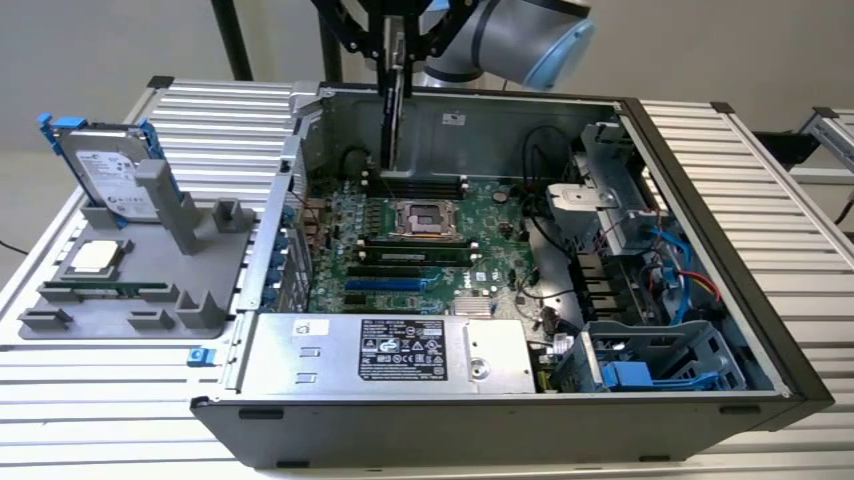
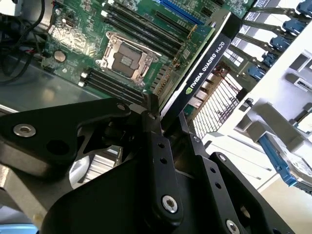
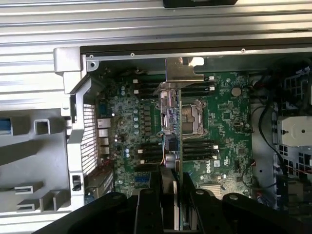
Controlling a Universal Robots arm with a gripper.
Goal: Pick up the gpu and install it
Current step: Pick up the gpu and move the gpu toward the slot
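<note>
The black two-fingered claw (image 2: 165, 117) was clamped on the middle of the long upper edge of the gpu (image 2: 209, 58) — a flat green circuit card with a black cooler shroud and a silver metal end bracket. It pinched the card's two faces, with no gap to be seen in both wrist views. From that grip the card hung in the air, touching nothing, above the green motherboard (image 1: 387, 240) and close over its square silver processor socket (image 1: 430, 215). Around them lay the open dark-grey computer case (image 1: 467, 435) on a ribbed aluminium desk (image 1: 774, 160). Off to the exterior view's left, a grey plastic holder (image 1: 187, 215) carried a silver hard drive in a blue frame (image 1: 110, 170).

Held near its middle only, the card looked liable to swing or slip in the grip. A drop here would drive the card into the socket or the memory slots.

Its long axis seemed about level, running across the claw's pointing direction — bracket end toward the back of the case, thin edge toward the exterior view.
</note>
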